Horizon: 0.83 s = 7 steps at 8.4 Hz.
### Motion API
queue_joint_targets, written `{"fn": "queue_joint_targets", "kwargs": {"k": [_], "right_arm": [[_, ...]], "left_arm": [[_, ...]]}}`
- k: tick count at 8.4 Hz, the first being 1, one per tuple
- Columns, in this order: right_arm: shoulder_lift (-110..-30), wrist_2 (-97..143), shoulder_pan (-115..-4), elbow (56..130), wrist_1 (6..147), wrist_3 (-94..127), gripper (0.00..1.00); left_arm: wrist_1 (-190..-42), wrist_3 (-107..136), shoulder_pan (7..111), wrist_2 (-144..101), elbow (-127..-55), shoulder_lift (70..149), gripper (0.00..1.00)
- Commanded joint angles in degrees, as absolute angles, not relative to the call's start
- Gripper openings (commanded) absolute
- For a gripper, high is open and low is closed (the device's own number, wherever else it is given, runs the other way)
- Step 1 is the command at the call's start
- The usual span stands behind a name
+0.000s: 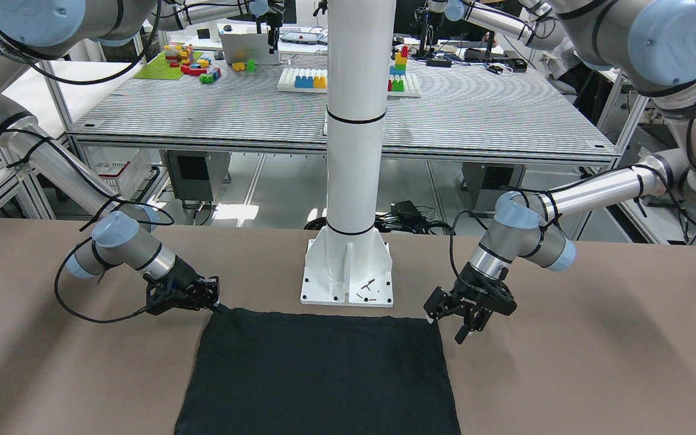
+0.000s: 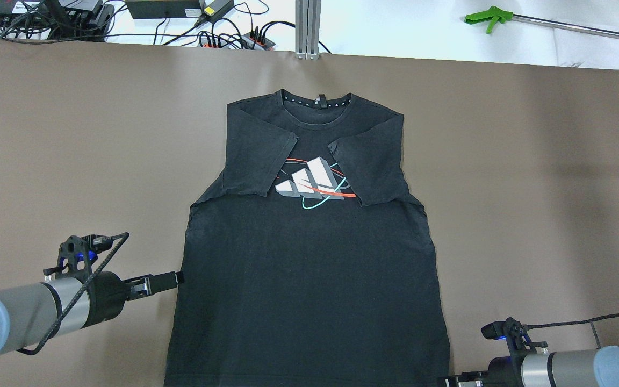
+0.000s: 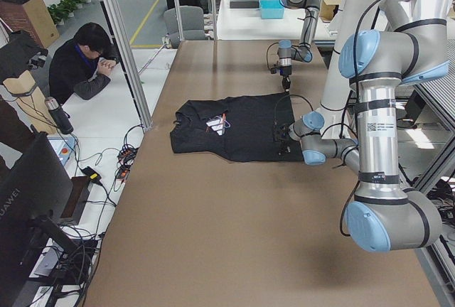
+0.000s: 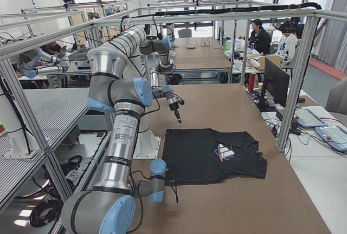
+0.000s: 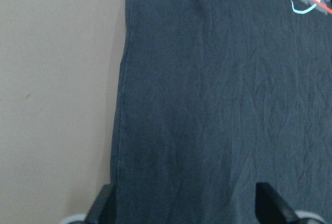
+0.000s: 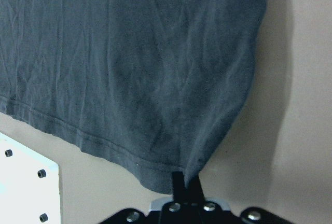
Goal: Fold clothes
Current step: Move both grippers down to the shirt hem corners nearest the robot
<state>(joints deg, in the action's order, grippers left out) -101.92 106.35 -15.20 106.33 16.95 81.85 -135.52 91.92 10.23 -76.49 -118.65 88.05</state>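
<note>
You see the black T-shirt (image 2: 309, 269) flat on the brown surface (image 2: 530, 188), print up, sleeves folded in, collar twd the far edge. R hand (image 6: 185, 178) is pinched closed on a hem corner; L hand (image 5: 182, 200) hangs wide open, empty, over the shirt's side edge

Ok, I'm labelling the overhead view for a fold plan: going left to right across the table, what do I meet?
Left gripper, open at the shirt's side edge → black T-shirt, lying flat with its sleeves folded in → right gripper, shut on the hem corner.
</note>
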Motion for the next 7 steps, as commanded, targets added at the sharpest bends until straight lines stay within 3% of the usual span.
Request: {"fn": "queue_joint_targets", "kwargs": {"k": [1, 7], "right_arm": [[-101.9, 106.3, -15.5, 106.4, 16.7, 81.8, 0.00], [-101.7, 106.3, -15.8, 106.4, 16.7, 81.8, 0.00]], "left_arm": [[-135.6, 93.5, 1.3, -68.7, -118.7, 87.2, 0.94], [-135.4, 94.0, -2.9, -65.0, -114.5, 87.3, 0.94]]}}
